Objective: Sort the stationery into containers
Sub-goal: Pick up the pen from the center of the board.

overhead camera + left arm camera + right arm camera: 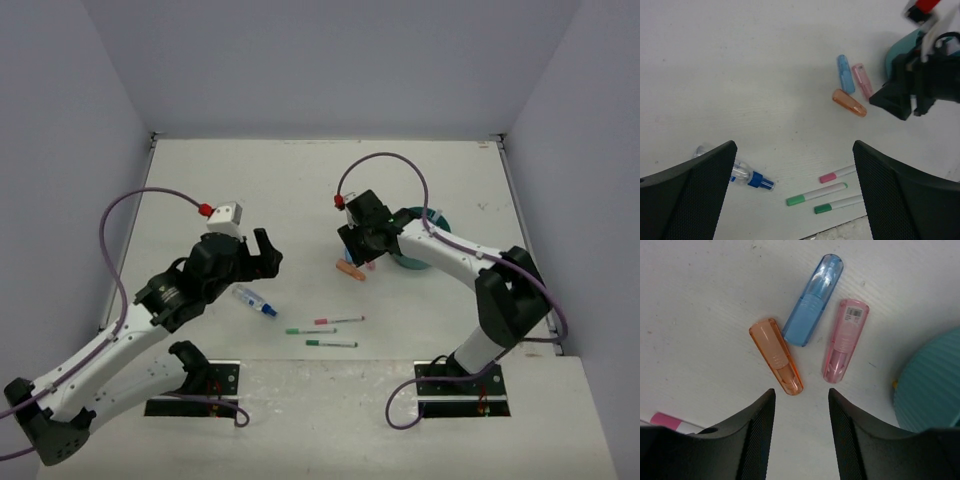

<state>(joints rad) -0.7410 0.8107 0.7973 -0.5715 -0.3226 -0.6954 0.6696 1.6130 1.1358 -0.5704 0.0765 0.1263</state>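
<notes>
— While we are hanging the right end effector (801,405) over the highlighters, how are we expecting them to handle?

— We are judging them light, stiff plastic shells. They are looking smooth, so probably a little slippery and ready to skid or swivel if pinched off-centre. We are not expecting anything fragile.

— Where are they lying?

— All three are lying flat on the table (700,300), near the teal cup (930,380). The orange highlighter (776,356) is sitting nearest our fingers. The blue highlighter (812,300) is angling away just beyond it, and the pink highlighter (845,340) is lying closest to the cup. We cannot tell whether orange and blue are touching.

— Are we gripping anything?

— No. The right end effector's jaws are standing partly apart with nothing between them. The left end effector (794,150) is gaping wide and empty above the blue-capped tube (745,176) and the pens (816,194), well apart from the cup.

— Where are we advising a hold?

— Across the narrow width, jaws square to the long axis. On the orange one we are favouring the nearer half, away from the blue neighbour.
</notes>
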